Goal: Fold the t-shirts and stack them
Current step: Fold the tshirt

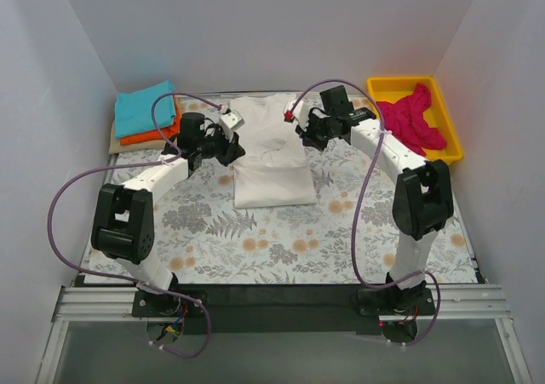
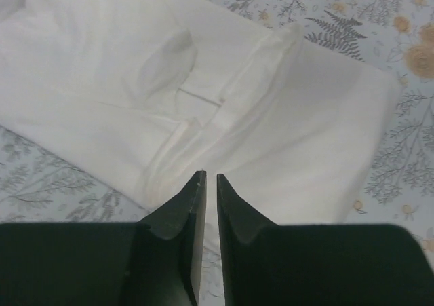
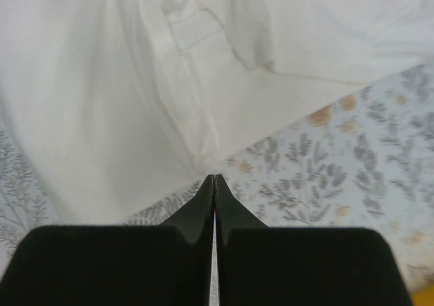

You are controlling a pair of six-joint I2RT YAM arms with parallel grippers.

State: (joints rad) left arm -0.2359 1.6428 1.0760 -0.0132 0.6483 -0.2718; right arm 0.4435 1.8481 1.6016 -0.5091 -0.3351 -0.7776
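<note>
The cream-white t-shirt (image 1: 271,158) lies in the middle back of the table, its lower part folded into a rectangle. My left gripper (image 1: 228,150) is at its left edge; in the left wrist view the jaws (image 2: 210,178) stand a thin slit apart over the shirt (image 2: 285,109), with creases running to the tips. My right gripper (image 1: 305,133) is at the shirt's right edge, shut, with the cloth (image 3: 135,96) lying flat below its tips (image 3: 214,178). A folded teal t-shirt (image 1: 145,107) lies on a folded orange t-shirt (image 1: 152,134) at the back left. The magenta-pink t-shirt (image 1: 413,120) lies crumpled in a yellow bin.
The yellow bin (image 1: 447,111) stands at the back right by the right wall. The floral grey table cloth (image 1: 281,239) covers the table. White walls close in the left, back and right sides. The arms' cables loop over the table.
</note>
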